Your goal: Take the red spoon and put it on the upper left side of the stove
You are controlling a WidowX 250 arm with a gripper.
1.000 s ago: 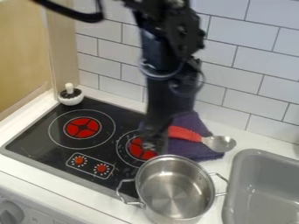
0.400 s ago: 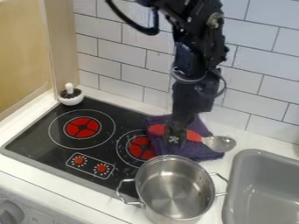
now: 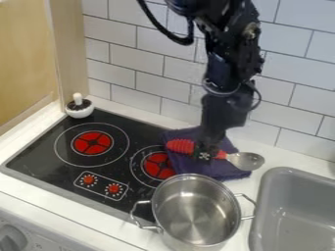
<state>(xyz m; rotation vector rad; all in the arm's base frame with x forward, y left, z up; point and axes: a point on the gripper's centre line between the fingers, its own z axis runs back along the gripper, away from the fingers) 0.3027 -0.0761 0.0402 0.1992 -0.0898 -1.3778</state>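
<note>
The one fixed camera looks down at a slant on the worktop [image 3: 124, 237] from its front side, facing the tiled wall [image 3: 288, 105] behind. It sits fairly close (near enough to cut off the sink [image 3: 294, 215] at the right), with the stove [image 3: 46, 142] at the left.

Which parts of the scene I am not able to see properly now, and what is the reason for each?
In the camera view:
- Red spoon: part of its handle, hidden by the gripper.
- Right burner: part of its outer ring, hidden by the pot.
- Sink: cut off by the right and bottom edges.
- Marks around the red knobs: too small.
</note>
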